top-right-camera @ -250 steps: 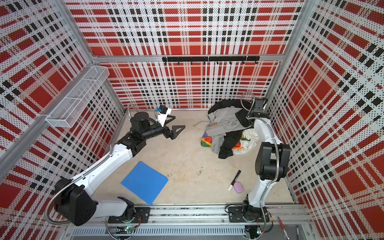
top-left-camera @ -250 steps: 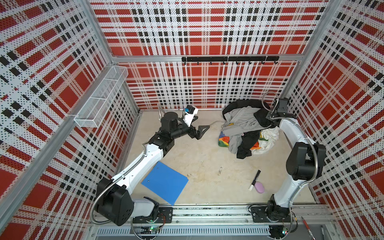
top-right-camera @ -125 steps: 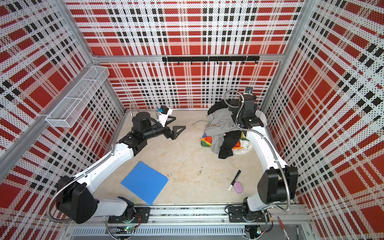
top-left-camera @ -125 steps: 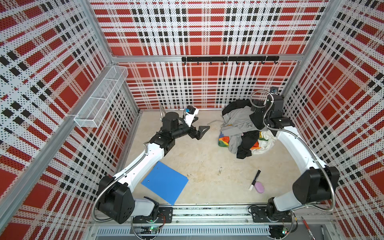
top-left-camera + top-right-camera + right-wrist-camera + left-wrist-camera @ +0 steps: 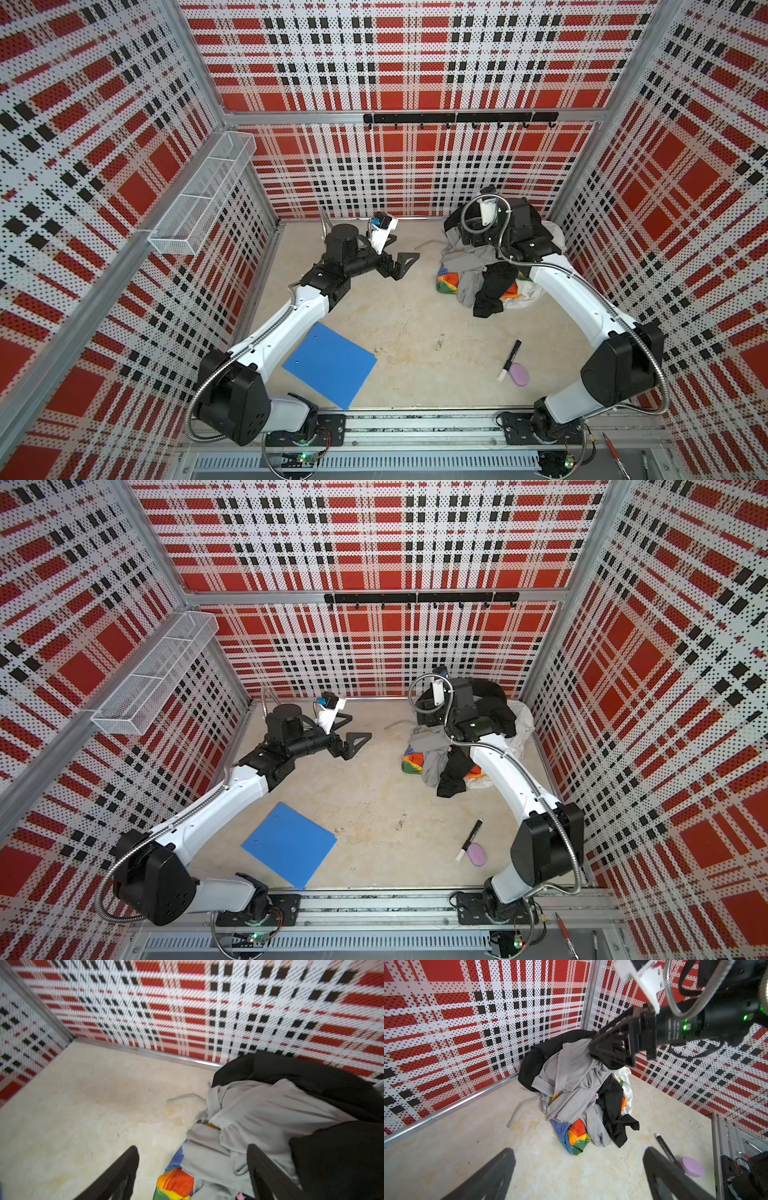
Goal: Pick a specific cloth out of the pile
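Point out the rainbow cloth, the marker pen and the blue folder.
rainbow cloth (image 5: pixel 576 1130): left wrist view, on its exposed orange patch.
marker pen (image 5: pixel 511 357): a top view, middle of its black barrel.
blue folder (image 5: pixel 330 365): a top view, middle of its cover.

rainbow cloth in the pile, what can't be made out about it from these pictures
- The rainbow cloth: in both top views only small patches show; the grey garment and the black garment cover the rest, so its full shape is unknown.
- Right wrist view: blurred, and the picture's edge cuts the cloth off.
- The right gripper: in both top views its own wrist hides the fingertips.
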Available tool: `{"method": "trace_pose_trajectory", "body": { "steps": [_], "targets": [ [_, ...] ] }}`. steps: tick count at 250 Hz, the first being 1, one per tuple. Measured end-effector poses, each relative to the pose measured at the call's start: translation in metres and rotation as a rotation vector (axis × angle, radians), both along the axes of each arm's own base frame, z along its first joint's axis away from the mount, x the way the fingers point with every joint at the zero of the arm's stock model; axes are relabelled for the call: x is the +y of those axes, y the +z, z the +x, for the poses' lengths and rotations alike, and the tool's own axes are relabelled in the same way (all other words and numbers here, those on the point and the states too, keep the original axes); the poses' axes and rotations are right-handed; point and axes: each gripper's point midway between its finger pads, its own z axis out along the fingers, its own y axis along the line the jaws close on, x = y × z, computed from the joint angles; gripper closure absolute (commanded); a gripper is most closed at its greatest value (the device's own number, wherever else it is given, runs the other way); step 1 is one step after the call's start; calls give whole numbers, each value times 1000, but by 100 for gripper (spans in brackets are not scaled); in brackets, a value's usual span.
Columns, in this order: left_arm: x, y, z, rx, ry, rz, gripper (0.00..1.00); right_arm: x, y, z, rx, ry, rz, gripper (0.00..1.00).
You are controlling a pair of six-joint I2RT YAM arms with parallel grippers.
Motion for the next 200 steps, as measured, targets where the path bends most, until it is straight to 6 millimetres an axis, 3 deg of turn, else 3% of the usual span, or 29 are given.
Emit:
{"method": "trace_pose_trajectory", "body": {
  "steps": [31, 54, 86, 103, 125, 169, 184, 200],
  "targets": [
    [4, 0, 2, 2, 10, 0, 1, 9, -48, -1, 106, 30, -26, 5],
    [4, 0, 3, 2, 10, 0, 1, 10, -98, 1, 210, 24, -67, 5],
    [4, 0, 3, 3, 10, -1, 1, -4, -165, 2, 355, -59, -158, 5],
    [4, 0, 2, 3, 9, -1, 1, -15, -192, -1, 414, -113, -209, 5],
    [4, 0, 3, 3, 9, -1, 1, -30, -211, -6, 453, -183, -261, 6],
    [5, 0, 3, 3, 8, -2, 1, -56, -223, -14, 459, -298, -338, 9],
    [5, 0, 3, 3, 8, -2, 1, -62, -227, -19, 456, -324, -363, 17],
    [5, 0, 2, 4, 6, -2, 1, -70, -230, -25, 456, -351, -385, 36]
  ]
}}
